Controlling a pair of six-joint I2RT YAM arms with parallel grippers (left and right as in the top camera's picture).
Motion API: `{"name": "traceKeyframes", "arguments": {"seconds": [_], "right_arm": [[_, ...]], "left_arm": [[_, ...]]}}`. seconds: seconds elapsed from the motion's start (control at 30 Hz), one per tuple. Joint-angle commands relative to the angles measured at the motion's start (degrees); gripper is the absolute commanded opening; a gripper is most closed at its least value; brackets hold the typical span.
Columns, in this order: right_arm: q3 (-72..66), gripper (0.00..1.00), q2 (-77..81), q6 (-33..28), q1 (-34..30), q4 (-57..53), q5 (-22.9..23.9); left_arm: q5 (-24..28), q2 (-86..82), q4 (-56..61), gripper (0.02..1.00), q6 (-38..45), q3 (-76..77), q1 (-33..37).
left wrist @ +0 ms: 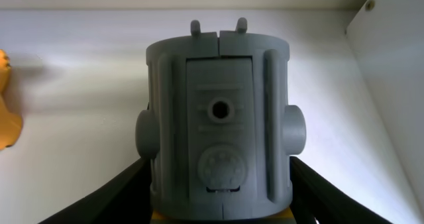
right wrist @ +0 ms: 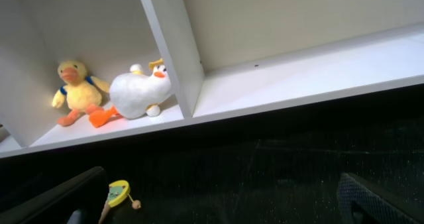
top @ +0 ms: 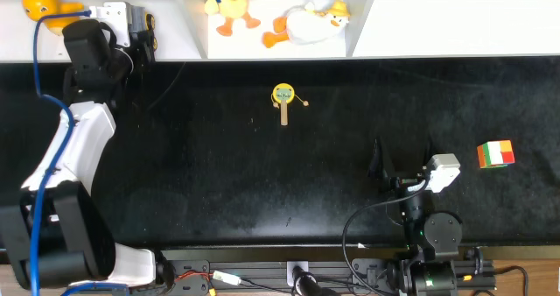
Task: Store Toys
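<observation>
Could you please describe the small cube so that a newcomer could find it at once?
Start with the black work surface in front of the white shelf unit. At its far right side a small cube sits alone. It is the only blocky toy, with green, white and red faces, unlike the yellow stick toy at the surface's middle.

Nothing written, no number and no sign could be read on anything. The grey toy (left wrist: 218, 118) carried a round raised emblem on its front, too faint to make out. The small drum rattle (top: 283, 95), near the middle of the black table's (top: 219, 173) far edge, bore a mark too small to tell.
</observation>
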Motion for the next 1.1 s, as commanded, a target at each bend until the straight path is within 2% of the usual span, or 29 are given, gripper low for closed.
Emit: {"name": "traceKeyframes", "arguments": {"seconds": [0.03, 0.13, 0.17, 0.2, 0.27, 0.33, 0.43, 0.57, 0.83, 1.1], "right_arm": [[-0.7, 0.996, -0.4, 0.2, 0.2, 0.3, 0.4], [-0.7, 0.996, -0.4, 0.2, 0.2, 0.3, 0.4], [-0.7, 0.996, -0.4, 0.2, 0.2, 0.3, 0.4], [-0.7, 0.996, -0.4, 0.2, 0.2, 0.3, 0.4], [-0.7, 0.996, -0.4, 0.2, 0.2, 0.3, 0.4], [-0.7, 0.996, -0.4, 0.2, 0.2, 0.3, 0.4], [-0.7, 0.996, -0.4, 0.2, 0.2, 0.3, 0.4], [-0.7, 0.996, -0.4, 0.2, 0.2, 0.3, 0.4], [-0.7, 0.996, -0.4, 0.2, 0.2, 0.3, 0.4], [-0.7, 0.996, -0.4, 0.2, 0.2, 0.3, 0.4]], "left_arm": [[0.2, 1.7, 0.5, 0.272, 1.3, 1.3, -0.1], [0.2, 1.9, 0.7, 0.332, 1.3, 1.3, -0.1], [0.2, 1.9, 0.8, 0.400, 1.3, 1.3, -0.1], [0.2, 1.9, 0.9, 0.520, 1.3, 1.3, -0.1], [0.2, 1.9, 1.0, 0.608, 1.3, 1.3, -0.1], [0.2, 1.9, 1.2, 0.763, 1.3, 1.3, -0.1], [0.2, 1.9, 1.6, 0.836, 1.3, 1.3, -0.1], [0.2, 1.9, 2.6, 0.978, 1.3, 1.4, -0.1], [0.2, -3.1, -2.7, 0.998, 1.3, 2.2, -0.2], [-1.7, -15.9, -16.0, 0.998, 1.4, 2.2, -0.2]]}}
